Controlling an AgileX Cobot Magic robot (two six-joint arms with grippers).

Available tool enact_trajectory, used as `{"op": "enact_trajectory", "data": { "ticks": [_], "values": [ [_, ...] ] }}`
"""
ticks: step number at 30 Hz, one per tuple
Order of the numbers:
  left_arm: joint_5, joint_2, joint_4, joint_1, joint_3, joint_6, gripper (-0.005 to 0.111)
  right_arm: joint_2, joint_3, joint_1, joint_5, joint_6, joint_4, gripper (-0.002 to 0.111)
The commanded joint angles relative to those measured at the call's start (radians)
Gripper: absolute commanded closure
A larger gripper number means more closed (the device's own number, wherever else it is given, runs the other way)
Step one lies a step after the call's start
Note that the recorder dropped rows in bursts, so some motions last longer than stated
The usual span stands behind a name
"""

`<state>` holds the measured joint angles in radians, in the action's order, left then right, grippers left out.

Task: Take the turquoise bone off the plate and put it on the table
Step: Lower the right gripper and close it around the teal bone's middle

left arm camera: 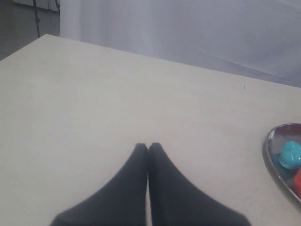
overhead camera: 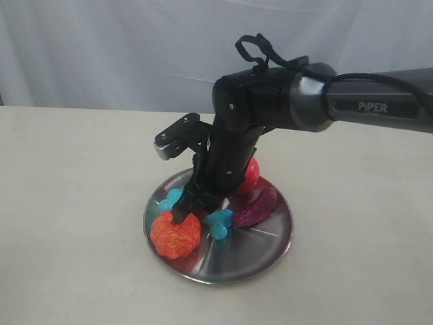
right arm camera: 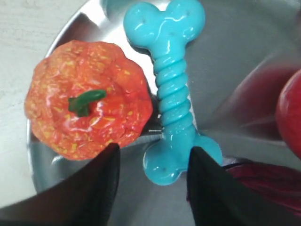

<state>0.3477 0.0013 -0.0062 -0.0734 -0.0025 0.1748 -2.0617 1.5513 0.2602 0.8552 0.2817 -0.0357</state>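
Only right wrist view shows fingers flanking turquoise bone.

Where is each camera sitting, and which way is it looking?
Exterior view: off the arms, above the table, looking down at the plate; shows the right arm with the right tool at the plate.
Left wrist view: on the left wrist, looking across the table toward a curtain; shows the left tool, shut.
Right wrist view: on the right wrist, looking straight down at the bone and pumpkin; shows the right tool's open fingertips.
Shared: all three catch the plate and bone.
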Motion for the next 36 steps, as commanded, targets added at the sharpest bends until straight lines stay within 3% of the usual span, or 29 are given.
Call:
{"op": "enact_trajectory", "data": {
  "ticks": [1, 36],
  "values": [
    [-0.005, -0.001, 0.006, -0.004, 0.003, 0.002, 0.107, -0.025, 0.006, 0.0, -0.047, 0.004, 0.072, 0.065],
    [-0.005, -0.001, 0.006, -0.004, 0.003, 0.002, 0.107, -0.144, 0.006, 0.0, -0.222, 0.022, 0.116, 0.065]
  ]
}}
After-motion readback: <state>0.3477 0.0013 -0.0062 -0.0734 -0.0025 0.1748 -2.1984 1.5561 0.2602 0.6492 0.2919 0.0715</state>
